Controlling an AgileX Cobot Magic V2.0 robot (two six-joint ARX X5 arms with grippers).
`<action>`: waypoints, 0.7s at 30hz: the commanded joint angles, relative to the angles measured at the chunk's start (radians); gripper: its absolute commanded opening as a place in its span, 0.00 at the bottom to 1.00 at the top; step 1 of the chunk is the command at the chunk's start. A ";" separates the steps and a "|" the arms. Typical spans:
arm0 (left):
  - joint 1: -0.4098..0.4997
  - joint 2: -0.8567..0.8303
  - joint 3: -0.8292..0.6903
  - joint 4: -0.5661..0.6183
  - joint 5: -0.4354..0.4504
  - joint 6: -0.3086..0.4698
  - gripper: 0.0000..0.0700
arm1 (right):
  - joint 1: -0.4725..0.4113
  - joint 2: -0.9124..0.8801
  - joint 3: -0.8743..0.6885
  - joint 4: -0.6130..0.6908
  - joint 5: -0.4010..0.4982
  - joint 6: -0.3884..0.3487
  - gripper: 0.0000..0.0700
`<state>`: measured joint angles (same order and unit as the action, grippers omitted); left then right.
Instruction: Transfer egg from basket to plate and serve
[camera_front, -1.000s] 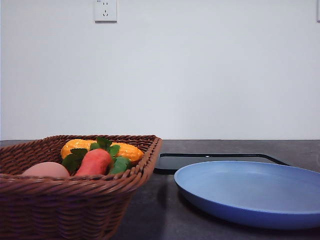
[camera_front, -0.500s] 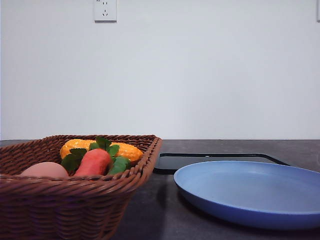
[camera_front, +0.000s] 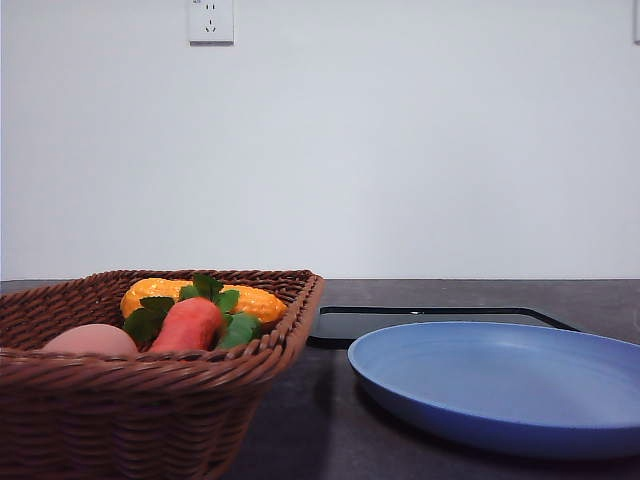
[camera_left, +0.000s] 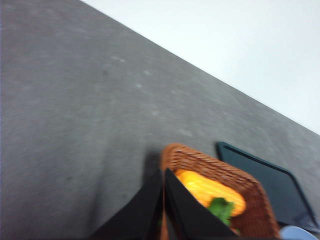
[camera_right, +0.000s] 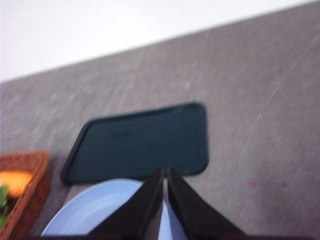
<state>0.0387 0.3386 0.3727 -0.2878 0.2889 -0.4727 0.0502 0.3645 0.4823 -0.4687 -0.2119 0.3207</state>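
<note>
The brownish-pink egg (camera_front: 90, 340) lies in the wicker basket (camera_front: 130, 405) at the front left, beside a red carrot (camera_front: 188, 322) with green leaves. The blue plate (camera_front: 505, 385) rests on the table to the basket's right. In the left wrist view my left gripper (camera_left: 164, 176) is shut, its tips together over the basket's rim (camera_left: 200, 160). In the right wrist view my right gripper (camera_right: 164, 174) is shut above the plate (camera_right: 95, 210), with nothing between its fingers.
A yellow corn cob (camera_front: 200, 297) lies at the back of the basket. A flat black tray (camera_front: 430, 320) sits behind the plate, also seen as the tray (camera_right: 140, 142) in the right wrist view. The dark grey tabletop (camera_left: 75, 125) stretches beyond the basket. A white wall stands behind.
The egg and the basket did not shift in the front view; the plate and tray stayed put.
</note>
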 joint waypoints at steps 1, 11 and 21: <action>-0.001 0.059 0.043 0.003 0.037 0.052 0.00 | -0.001 0.052 0.030 -0.019 -0.026 -0.017 0.00; -0.088 0.377 0.293 -0.251 0.154 0.238 0.00 | -0.001 0.338 0.067 -0.140 -0.155 -0.025 0.11; -0.192 0.512 0.337 -0.298 0.220 0.270 0.46 | 0.000 0.557 0.066 -0.146 -0.185 -0.036 0.28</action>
<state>-0.1495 0.8444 0.6952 -0.5945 0.5014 -0.2199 0.0502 0.9045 0.5381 -0.6226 -0.3931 0.3083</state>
